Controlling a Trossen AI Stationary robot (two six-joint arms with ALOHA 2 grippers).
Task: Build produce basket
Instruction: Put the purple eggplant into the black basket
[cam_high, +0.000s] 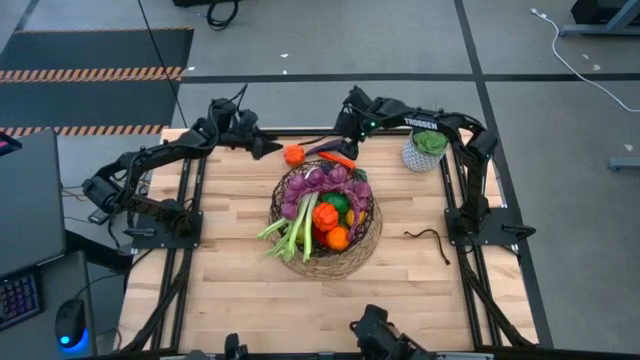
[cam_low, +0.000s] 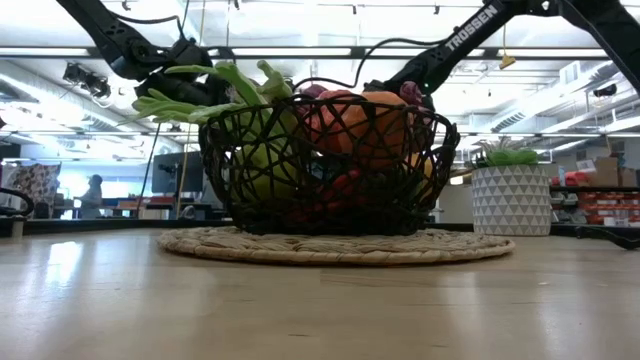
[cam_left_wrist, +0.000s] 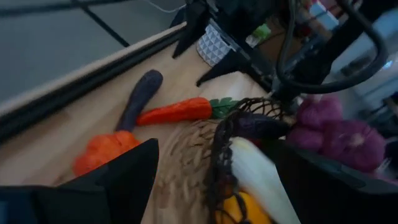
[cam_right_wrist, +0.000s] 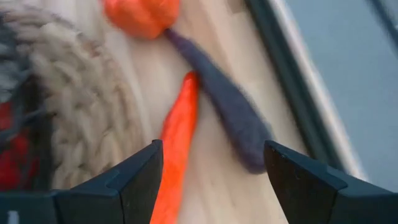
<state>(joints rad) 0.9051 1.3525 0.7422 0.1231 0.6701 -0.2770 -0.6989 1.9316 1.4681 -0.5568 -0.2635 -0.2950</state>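
Your left arm reaches in from the table's left side, elbow bent, its wrist pointing toward the far middle of the table. Its left gripper (cam_high: 268, 148) hangs with the fingers (cam_left_wrist: 124, 180) spread wide, nothing between them. Your right arm arches over from the right side, and its right gripper (cam_high: 345, 140) points down near the far edge, fingers (cam_right_wrist: 140, 177) apart and holding nothing.

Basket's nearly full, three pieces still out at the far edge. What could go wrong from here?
1. The carrot and purple eggplant lie touching; the open right gripper may catch both.
2. The basket is heaped and leek overhangs its rim, so additions may roll off.
3. Both grippers crowd the middle of the far edge; the left gripper could collide.
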